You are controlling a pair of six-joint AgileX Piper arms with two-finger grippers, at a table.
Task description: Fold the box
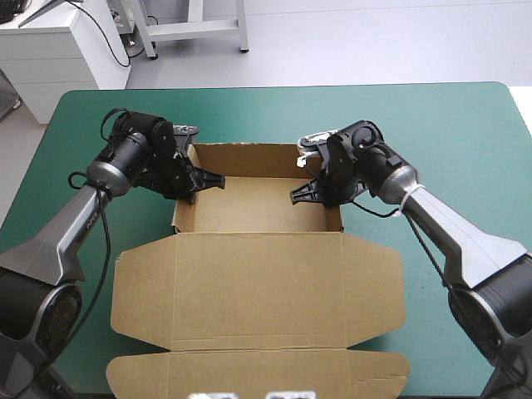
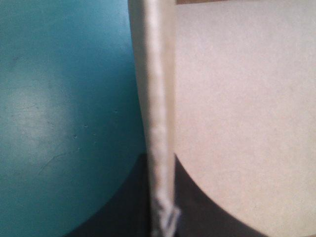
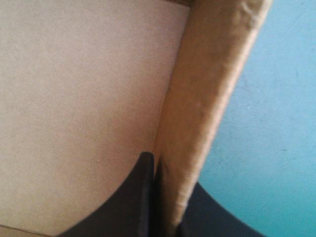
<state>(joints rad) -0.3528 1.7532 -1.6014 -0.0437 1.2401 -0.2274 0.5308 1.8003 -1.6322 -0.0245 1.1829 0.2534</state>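
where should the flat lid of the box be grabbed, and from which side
Probably the lid's side wings, coming in low from the table's left and right edges: the lid is spread out above the teal-green cover, and the wings jut past the tray, so their free edges are open to a pinch.

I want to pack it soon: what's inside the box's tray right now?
Only the bare brown floor of the box shows, plus one black finger each from the left gripper and right gripper, which clamp the side walls. The floor under those fingers is covered.
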